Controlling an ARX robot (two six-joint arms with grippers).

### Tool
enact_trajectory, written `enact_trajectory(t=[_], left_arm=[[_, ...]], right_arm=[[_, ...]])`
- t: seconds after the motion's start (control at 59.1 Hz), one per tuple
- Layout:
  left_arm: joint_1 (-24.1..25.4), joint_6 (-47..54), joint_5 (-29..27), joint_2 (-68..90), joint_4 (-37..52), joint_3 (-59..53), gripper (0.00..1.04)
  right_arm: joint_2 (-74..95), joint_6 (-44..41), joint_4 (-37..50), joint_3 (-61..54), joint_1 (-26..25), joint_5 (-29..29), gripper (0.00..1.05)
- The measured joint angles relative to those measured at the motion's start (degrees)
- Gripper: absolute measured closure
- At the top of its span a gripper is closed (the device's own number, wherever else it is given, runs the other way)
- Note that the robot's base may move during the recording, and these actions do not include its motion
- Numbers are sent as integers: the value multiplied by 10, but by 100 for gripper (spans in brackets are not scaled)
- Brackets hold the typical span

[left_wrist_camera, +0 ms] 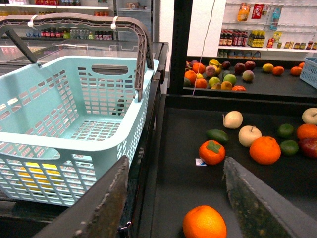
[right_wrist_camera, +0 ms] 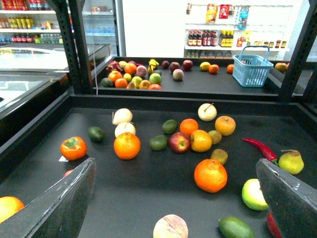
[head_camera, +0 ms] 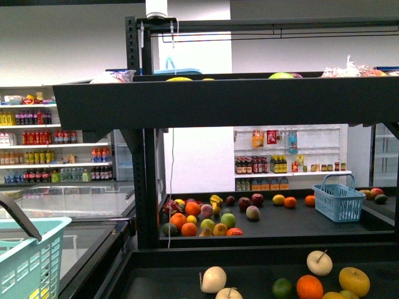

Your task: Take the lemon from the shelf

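Both tools stand wide apart and hold nothing: the left tool (left_wrist_camera: 176,166) hangs above the near tray's edge beside the pale teal basket (left_wrist_camera: 74,114), and the right tool (right_wrist_camera: 176,166) hangs over the scattered fruit on that tray. The lemon (head_camera: 278,199) cannot be told for sure, but it seems to be the yellow oval on the rear tray of the black shelf (head_camera: 218,103). It lies just beside an orange (head_camera: 290,202), with the small blue basket (head_camera: 338,200) on that orange's other side.

Pale teal basket (left_wrist_camera: 74,124) beside scattered oranges (right_wrist_camera: 210,175), red chili (right_wrist_camera: 260,147), pear (right_wrist_camera: 291,161).
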Motion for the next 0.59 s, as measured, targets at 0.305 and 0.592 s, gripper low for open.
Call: enact_trajectory(t=[0.305,0.592], left_arm=[[0,1,0,0,0,0,8],[0,1,0,0,0,0,8]], right_arm=[[0,0,0,0,0,0,7],[0,0,0,0,0,0,7]])
